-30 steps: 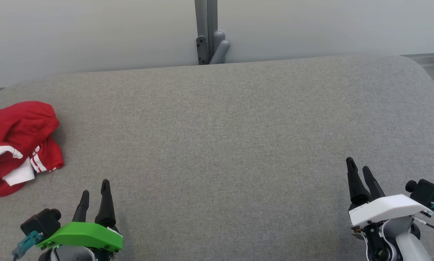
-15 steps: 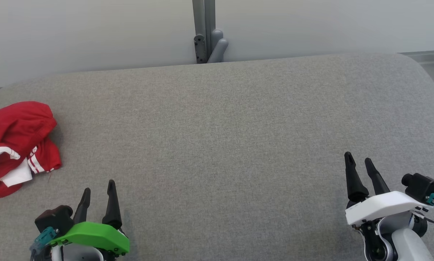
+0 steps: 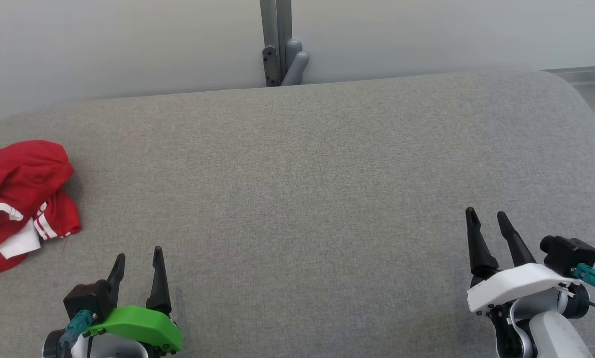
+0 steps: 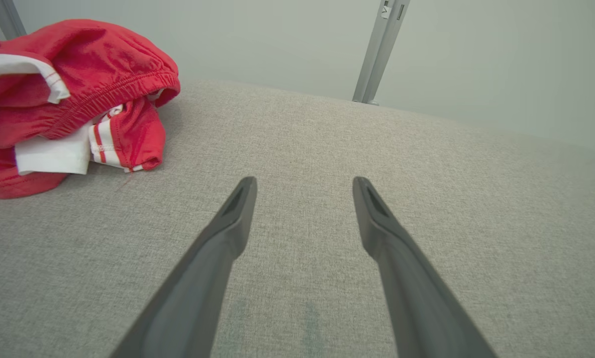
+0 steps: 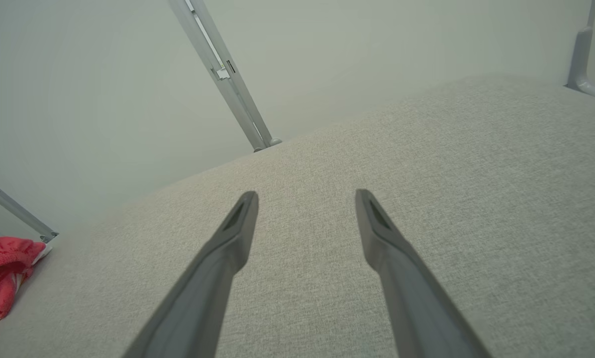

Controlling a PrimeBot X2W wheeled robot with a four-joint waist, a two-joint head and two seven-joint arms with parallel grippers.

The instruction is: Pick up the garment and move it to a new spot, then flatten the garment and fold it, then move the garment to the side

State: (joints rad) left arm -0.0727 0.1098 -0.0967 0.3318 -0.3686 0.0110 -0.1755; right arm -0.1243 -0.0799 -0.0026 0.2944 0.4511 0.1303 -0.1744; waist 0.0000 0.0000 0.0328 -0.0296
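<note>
Left gripper [image 3: 139,252] and right gripper [image 3: 485,214], wide and empty, have barely shifted; the garment [image 3: 19,199] sits unpicked at the table's [image 3: 297,174] left edge.

Garment [image 4: 63,94] near splayed left tool [image 4: 303,185]

The head camera looks forward and down from high up, taking in the grey surface [image 3: 297,164] as far as the wall. The wrist cameras sit low and close over it, one behind the left end effector [image 4: 305,180], one behind the right end effector [image 5: 306,191] (this one rolled sideways). All three share the red garment [image 3: 21,199] and the post [image 3: 276,42].
</note>
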